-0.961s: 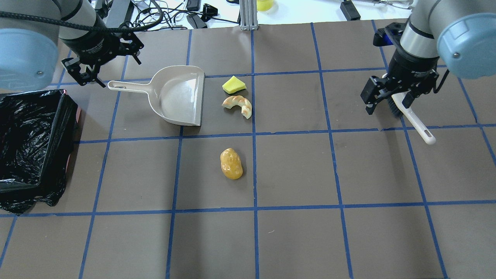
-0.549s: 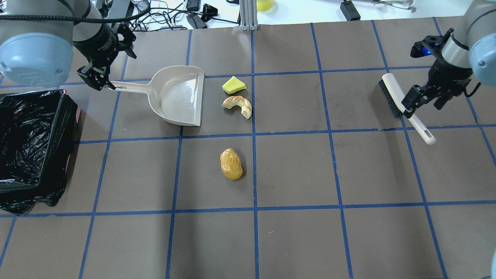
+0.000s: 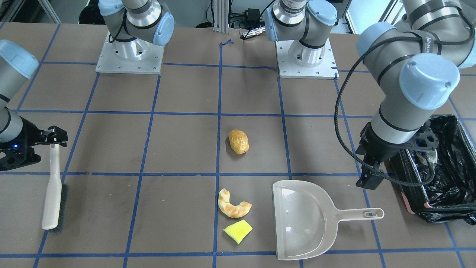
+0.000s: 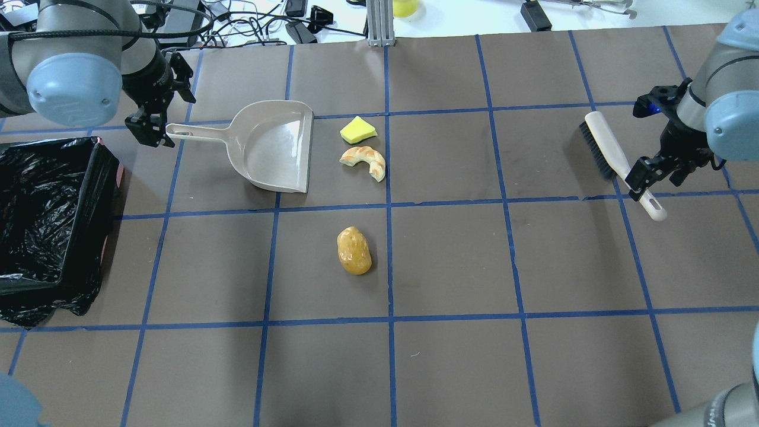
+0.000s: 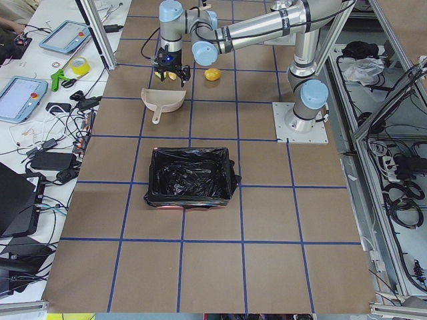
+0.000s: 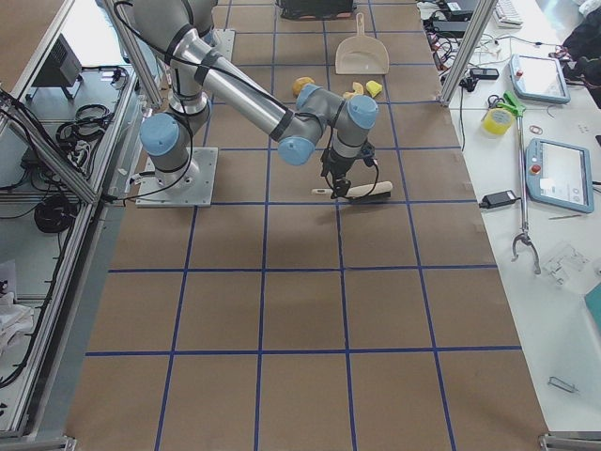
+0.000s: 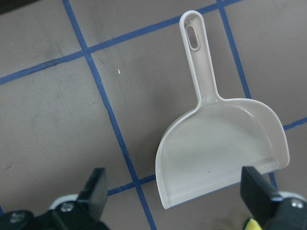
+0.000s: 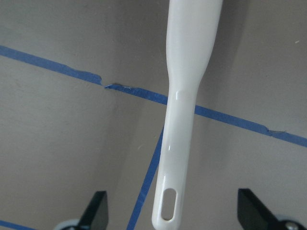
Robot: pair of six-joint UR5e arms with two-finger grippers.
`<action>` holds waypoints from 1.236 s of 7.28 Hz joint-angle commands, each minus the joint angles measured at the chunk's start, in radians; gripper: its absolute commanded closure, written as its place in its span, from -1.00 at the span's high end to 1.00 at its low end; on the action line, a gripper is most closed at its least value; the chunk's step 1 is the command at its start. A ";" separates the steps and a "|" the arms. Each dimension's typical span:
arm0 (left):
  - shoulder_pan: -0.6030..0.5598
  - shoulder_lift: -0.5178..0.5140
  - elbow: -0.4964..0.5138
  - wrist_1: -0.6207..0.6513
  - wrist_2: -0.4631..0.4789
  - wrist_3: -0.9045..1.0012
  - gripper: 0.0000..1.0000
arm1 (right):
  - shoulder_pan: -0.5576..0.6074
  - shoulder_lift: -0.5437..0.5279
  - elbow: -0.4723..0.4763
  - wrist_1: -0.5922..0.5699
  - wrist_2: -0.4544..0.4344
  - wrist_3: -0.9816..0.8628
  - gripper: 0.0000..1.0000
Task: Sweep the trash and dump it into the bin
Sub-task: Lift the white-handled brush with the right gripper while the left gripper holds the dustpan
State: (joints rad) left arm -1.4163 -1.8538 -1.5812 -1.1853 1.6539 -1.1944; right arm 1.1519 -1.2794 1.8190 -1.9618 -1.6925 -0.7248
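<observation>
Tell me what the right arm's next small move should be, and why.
Probably lower the right end effector and shut it on the brush handle. In the wrist view its jaws stand open with the handle centred between them, ungripped. The dustpan is empty; the potato lump, croissant piece and sponge wedge lie unswept.

A robotics lab, plainly: two robot arms (image 3: 301,18) bolted through steel base plates (image 3: 111,66) to a brown surface (image 4: 450,261) gridded in blue tape (image 4: 390,284), tangled cables (image 4: 249,29) at twelve o'clock, teach pendants (image 6: 561,174) on a side bench.
</observation>
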 commanded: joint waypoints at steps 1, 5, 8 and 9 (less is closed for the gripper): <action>0.013 -0.077 0.004 0.041 -0.005 -0.117 1.00 | -0.001 0.008 0.026 -0.037 -0.003 -0.002 0.76; 0.014 -0.198 0.006 0.231 0.003 -0.129 0.96 | -0.001 0.025 0.049 -0.046 -0.004 0.018 0.52; 0.017 -0.246 0.029 0.265 0.001 -0.123 0.99 | -0.001 0.025 0.049 -0.046 -0.013 0.044 -0.17; 0.017 -0.261 0.032 0.269 0.001 -0.125 0.99 | -0.001 0.025 0.048 -0.046 -0.019 0.044 -0.33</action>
State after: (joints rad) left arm -1.3998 -2.0947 -1.5574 -0.9253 1.6557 -1.3170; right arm 1.1505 -1.2549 1.8682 -2.0080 -1.7043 -0.6829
